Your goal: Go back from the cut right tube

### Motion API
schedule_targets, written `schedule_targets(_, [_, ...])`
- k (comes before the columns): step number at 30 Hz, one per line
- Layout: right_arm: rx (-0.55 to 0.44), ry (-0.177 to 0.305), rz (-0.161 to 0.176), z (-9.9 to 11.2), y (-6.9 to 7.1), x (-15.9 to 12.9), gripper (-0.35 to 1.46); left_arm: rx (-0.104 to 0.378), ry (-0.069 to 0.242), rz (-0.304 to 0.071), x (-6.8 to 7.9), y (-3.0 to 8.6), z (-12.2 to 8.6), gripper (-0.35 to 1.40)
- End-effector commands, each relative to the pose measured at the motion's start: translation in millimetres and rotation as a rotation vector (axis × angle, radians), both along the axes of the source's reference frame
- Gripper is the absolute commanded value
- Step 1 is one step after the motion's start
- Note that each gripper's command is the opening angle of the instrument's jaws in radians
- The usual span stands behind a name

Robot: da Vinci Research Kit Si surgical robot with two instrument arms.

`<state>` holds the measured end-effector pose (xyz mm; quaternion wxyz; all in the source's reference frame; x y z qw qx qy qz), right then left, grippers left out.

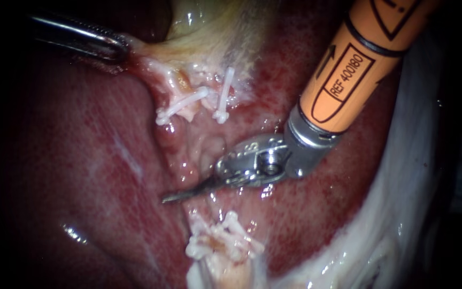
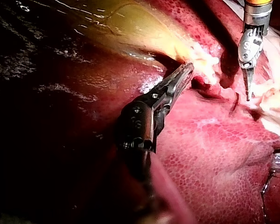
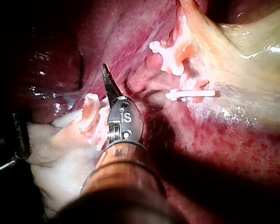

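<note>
The cut tube [image 1: 225, 265] lies parted, its ends either side of the closed blades of the right instrument [image 1: 177, 195], which may catch a clip [image 1: 223, 101] if withdrawn crooked, while the left instrument [image 1: 117, 48] grips the gallbladder [image 1: 209, 32].

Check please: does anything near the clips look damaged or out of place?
Nothing stands out. The upper clips and the lower clips sit on the tissue ends, and the right instrument lies in the gap between them.
</note>
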<state>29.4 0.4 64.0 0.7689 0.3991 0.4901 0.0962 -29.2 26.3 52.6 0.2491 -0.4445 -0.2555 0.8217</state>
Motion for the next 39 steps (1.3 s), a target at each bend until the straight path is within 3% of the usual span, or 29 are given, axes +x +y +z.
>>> schedule_targets(1, [0.003,0.002,0.001,-0.1,0.0,0.0,-0.35,0.0,0.0,0.0,0.0,0.0,0.1,-0.35])
schedule_targets(8, [0.022,0.001,0.009,-0.4,0.2,-0.5,-0.32,0.0,0.0,0.001,0.1,0.1,0.2,-0.35])
schedule_targets(9, [0.025,0.005,0.008,-0.5,0.2,-0.5,0.2,0.0,0.0,0.0,0.1,0.1,0.2,-0.35])
schedule_targets(10, [0.021,0.008,0.027,-0.5,0.3,-0.5,0.88,0.0,0.0,0.0,0.1,0.1,0.3,-0.35])
schedule_targets(11, [0.013,0.008,0.054,-0.6,0.2,-0.4,1.13,0.0,0.0,0.0,0.1,0.1,0.3,-0.35])
schedule_targets(13, [0.002,0.014,0.115,-0.8,0.1,-0.5,1.36,0.0,0.0,0.001,0.1,0.1,0.3,-0.35])
schedule_targets(16, [0.014,0.049,0.16,-1.1,-0.1,-0.6,1.43,0.0,0.0,0.0,0.1,0.1,0.3,-0.35])
schedule_targets(22, [0.014,0.05,0.163,-1.4,-0.3,-1.3,1.45,0.0,0.0,0.001,0.1,0.1,0.3,-0.35])
schedule_targets(27, [-0.067,0.0,0.249,-2.1,-0.4,-4.6,1.45,0.0,0.0,0.001,0.2,0.1,0.4,-0.35])
schedule_targets(31, [-0.218,-0.046,0.301,-2.7,-0.8,-8.1,1.45,0.0,0.0,0.001,0.2,0.1,0.4,-0.35])
schedule_targets(34, [-0.324,-0.091,0.286,-3.3,-0.6,-10.7,1.45,-0.001,0.001,-0.001,0.2,0.2,0.5,-0.35])
schedule_targets(39, [-0.447,-0.228,0.191,-4.9,1.3,-14.5,1.45,-0.001,0.001,-0.001,0.2,0.2,0.5,-0.35])
